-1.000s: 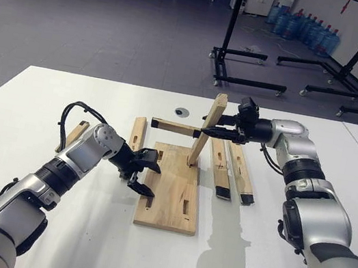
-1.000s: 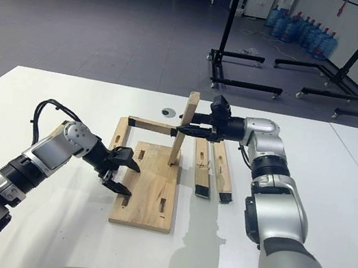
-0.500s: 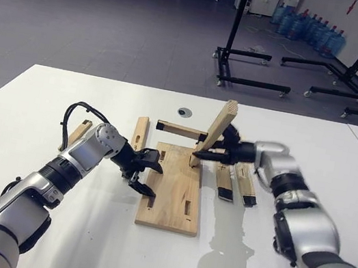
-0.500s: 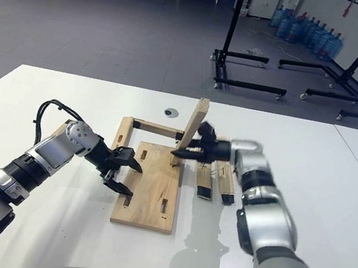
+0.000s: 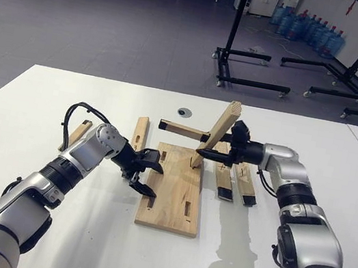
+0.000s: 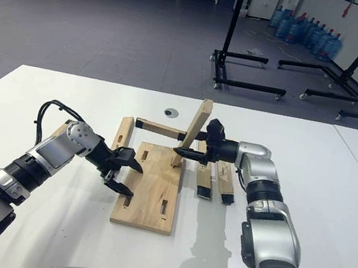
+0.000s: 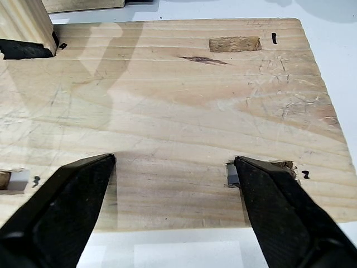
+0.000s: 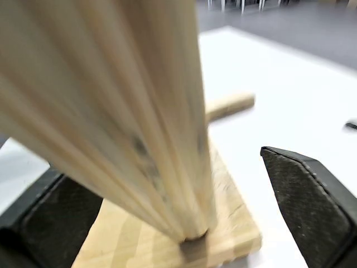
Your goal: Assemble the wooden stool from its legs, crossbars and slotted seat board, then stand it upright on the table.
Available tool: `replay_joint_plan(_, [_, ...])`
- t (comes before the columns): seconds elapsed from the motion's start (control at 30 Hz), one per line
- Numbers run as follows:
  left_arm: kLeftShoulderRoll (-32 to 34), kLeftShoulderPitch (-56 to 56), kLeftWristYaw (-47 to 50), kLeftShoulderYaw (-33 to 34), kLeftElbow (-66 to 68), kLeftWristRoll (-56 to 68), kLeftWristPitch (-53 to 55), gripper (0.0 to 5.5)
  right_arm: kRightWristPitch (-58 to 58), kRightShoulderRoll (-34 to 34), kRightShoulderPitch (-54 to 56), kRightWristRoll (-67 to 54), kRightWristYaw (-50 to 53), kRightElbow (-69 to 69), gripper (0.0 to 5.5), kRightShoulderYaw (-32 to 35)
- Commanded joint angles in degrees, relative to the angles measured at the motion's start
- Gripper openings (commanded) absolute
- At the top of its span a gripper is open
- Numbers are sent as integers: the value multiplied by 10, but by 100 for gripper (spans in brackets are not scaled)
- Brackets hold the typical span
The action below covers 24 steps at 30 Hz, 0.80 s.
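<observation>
Board [image 5: 173,188]: flat on the table [image 5: 47,97]; long axis runs straight away from the robot; slotted face up
Leg [image 5: 217,132]: foot planted at the board's far right corner; long axis close to upright but tilted, its top leaning to the robot's right
Crossbar [image 5: 183,130]: joined to the leg partway up; lies level, pointing to the robot's left; held clear above the table, ending in a black tip
Spare legs [image 5: 235,180]: two side by side on the table just right of the board; long axes parallel to the board
Loose pieces [image 5: 139,132]: one just beyond the board's far left corner, another farther left by the left arm; both flat on the table
Right claw [image 5: 212,148]: fingers [image 8: 312,195] wide apart with the leg between them; one finger close against the leg low down, the other well clear of it; not clamped
Right arm: stretched forward and inward, the wrist turned so the claw points to the robot's left at the leg's lower part
Left claw [image 5: 151,181]: fingers [image 7: 61,206] spread wide, gripping nothing; tips over the board's left edge, a slot [image 7: 230,174] just beside one tip
Left arm: bent at the elbow, the forearm angled inward across the table toward the board
</observation>
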State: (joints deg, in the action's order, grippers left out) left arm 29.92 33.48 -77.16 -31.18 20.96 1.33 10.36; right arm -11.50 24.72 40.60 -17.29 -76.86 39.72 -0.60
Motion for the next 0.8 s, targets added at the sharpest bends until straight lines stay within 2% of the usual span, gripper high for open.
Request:
replay_joint_plan(0.03, [5,-90,9,-82,58,-77,37,395,-62,27,-40,-65,43,-159,473,62])
replay_joint_plan(0.17, [4,-89,12,-81,63,-77,35,395,-103,27,-35,-141,116,-278,473,134])
replay_joint_plan(0.33, [3,-87,15,-79,72,-79,30,395,-129,42,23,-223,170,-372,473,186])
replay_joint_plan(0.4, [3,-86,17,-79,75,-80,28,395,-136,48,18,-225,163,-399,473,164])
replay_joint_plan(0.47, [1,-84,18,-79,78,-81,26,395,-113,50,-33,-167,138,-392,473,91])
replay_joint_plan(0.57, [-1,-80,18,-79,85,-82,22,395,-95,28,-129,-70,119,-322,473,-52])
replay_joint_plan(0.63, [0,-78,16,-81,86,-85,18,395,-68,8,-162,-20,123,-275,473,-115])
replay_joint_plan(0.7, [3,-78,15,-83,87,-86,14,395,-79,-5,-173,-44,120,-308,473,-132])
replay_joint_plan(0.8, [3,-79,20,-82,96,-88,8,395,-90,-20,-150,-83,138,-330,473,-110])
